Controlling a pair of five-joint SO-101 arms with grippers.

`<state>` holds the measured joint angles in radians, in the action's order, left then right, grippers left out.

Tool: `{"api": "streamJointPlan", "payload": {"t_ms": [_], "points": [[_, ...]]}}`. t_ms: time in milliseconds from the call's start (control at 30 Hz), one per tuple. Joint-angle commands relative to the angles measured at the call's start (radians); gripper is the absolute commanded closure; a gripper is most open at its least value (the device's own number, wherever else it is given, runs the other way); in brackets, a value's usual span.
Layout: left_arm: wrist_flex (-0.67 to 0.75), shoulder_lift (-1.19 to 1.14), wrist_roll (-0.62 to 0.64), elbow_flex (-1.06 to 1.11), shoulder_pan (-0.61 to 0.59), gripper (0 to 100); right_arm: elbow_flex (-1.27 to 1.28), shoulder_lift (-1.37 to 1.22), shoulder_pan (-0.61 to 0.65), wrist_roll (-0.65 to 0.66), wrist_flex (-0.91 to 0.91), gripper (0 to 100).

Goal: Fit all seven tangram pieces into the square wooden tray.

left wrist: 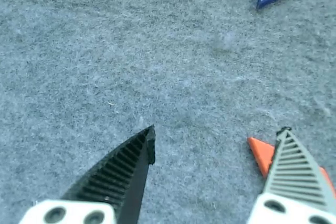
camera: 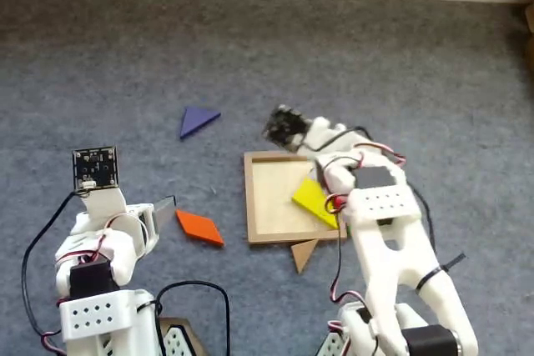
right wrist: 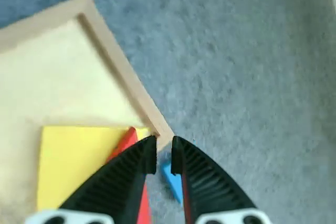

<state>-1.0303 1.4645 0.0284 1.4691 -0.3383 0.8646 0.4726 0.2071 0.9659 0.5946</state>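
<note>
Orange parallelogram [camera: 198,228] | high view: 4 o'clock of left gripper [left wrist: 218,128], jaws released | long axis 10–4 | left arm nearer

No legible text anywhere, seemingly.

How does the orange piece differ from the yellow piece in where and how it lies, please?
The orange piece lies on the carpet beside the wooden tray; the yellow piece lies inside the tray. The orange piece shows whole, a parallelogram; the yellow piece is partly covered by the right arm. Both are flat, bright pieces.
</note>
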Motion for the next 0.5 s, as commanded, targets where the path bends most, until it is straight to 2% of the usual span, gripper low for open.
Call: {"api": "streamJointPlan", "payload": {"t_ms": [0, 200, 333, 467], "points": [[0.017, 0.008, -0.009, -0.002, -0.01, 65, 0.033, 0.004, -0.105, -0.097, 0.044, 95.4], [0.017, 0.008, -0.009, -0.002, -0.008, 65, 0.136, 0.002, -0.166, -0.199, 0.045, 95.4], [0.017, 0.008, -0.009, -0.002, -0.007, 65, 0.143, 0.002, -0.163, -0.313, 0.033, 95.4], [0.017, 0.008, -0.009, -0.002, -0.007, 65, 0.148, -0.015, -0.142, -0.417, -0.053, 95.4]]}}
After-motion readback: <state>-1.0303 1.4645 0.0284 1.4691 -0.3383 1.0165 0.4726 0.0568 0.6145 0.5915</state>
